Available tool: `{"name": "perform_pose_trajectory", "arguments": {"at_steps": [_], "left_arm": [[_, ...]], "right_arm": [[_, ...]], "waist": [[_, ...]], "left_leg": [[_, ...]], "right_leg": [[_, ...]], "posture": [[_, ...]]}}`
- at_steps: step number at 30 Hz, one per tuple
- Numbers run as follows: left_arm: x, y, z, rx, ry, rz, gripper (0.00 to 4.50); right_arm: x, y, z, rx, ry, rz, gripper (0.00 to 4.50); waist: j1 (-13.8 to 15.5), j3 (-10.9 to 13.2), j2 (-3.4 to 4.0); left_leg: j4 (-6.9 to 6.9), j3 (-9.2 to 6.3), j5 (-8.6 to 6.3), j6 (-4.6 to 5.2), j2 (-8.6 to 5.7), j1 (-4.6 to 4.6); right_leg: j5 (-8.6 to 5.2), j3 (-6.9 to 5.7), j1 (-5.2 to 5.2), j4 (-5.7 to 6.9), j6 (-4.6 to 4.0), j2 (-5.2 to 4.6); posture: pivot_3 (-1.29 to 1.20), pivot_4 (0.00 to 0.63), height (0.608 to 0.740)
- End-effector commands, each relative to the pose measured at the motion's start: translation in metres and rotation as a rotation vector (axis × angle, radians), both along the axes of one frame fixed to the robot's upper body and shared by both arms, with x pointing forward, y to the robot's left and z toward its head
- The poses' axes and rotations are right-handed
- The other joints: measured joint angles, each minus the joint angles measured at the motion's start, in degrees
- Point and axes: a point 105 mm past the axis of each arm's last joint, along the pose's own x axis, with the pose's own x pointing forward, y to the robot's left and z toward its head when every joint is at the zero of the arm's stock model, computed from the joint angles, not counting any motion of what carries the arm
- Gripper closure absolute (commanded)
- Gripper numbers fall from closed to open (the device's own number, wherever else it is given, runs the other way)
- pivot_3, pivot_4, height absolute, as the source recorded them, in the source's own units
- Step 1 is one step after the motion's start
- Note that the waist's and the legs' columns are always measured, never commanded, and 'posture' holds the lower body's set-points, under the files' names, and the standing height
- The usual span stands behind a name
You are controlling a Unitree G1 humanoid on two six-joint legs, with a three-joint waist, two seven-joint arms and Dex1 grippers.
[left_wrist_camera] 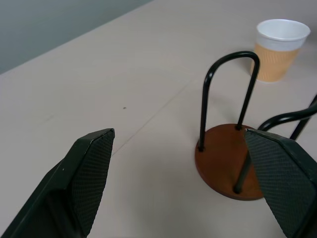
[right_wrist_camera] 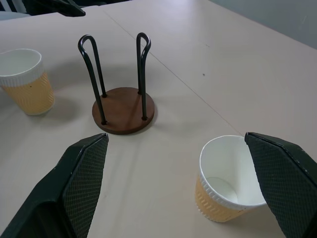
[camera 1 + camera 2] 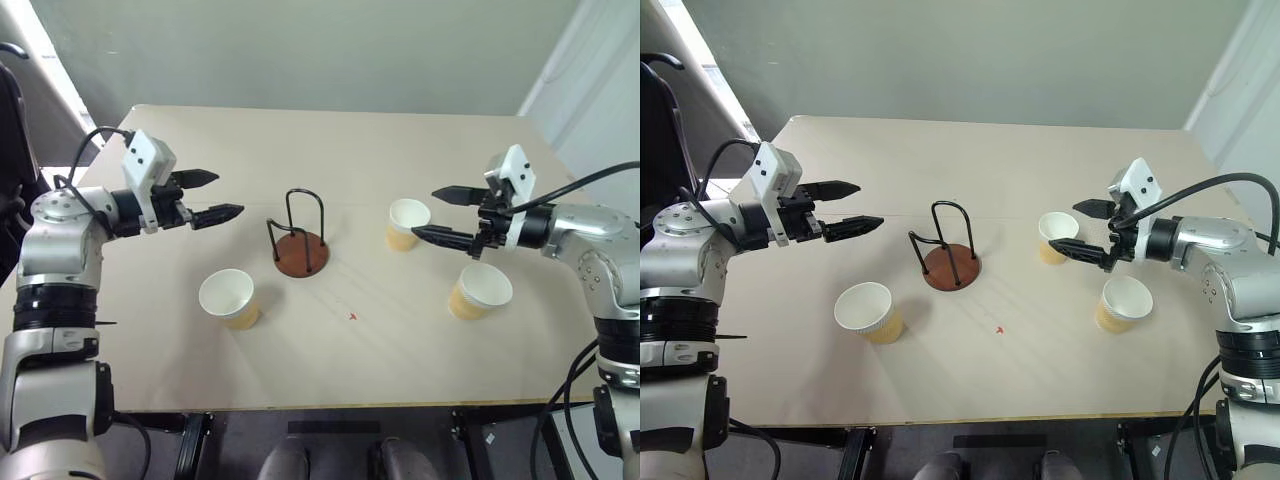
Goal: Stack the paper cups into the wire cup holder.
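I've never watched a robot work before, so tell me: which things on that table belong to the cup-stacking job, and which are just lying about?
Part of the job:
- cup near the left arm
- cup by the right end effector
- cup nearest the right arm
- wire cup holder, empty

Just lying about:
- small red speck on the table

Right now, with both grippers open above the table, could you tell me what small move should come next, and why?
Probably ease the left gripper forward and down toward the nearest paper cup. That cup stands upright near its open fingers, no cup is held, and the wire cup holder is empty. The right gripper hovers open, nearly still.
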Motion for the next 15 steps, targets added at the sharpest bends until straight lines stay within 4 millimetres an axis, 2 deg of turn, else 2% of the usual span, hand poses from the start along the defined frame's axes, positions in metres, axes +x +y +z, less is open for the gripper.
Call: {"name": "perform_pose_trajectory", "arguments": {"at_steps": [1,15], "left_arm": [[-0.0056,-0.0015,0.0090,0.030,0.009,-0.048,0.00],[0.0038,-0.0040,0.0058,0.050,-0.005,-0.032,0.00]], "right_arm": [[-0.0037,-0.0023,0.0090,-0.019,-0.051,0.002,0.03],[-0.0018,-0.0059,0.0092,-0.028,-0.065,-0.024,0.03]], "waist": [[0.01,0.00,0.00],[-0.01,0.00,0.00]], "left_leg": [[0.00,0.00,0.00,0.00,0.00,0.00],[0.01,0.00,0.00,0.01,0.01,0.00]], "right_leg": [[0.00,0.00,0.00,0.00,0.00,0.00],[0.02,0.01,0.00,-0.01,0.03,0.00]], "posture": [[0.00,0.150,0.740],[0.00,0.150,0.740]]}}
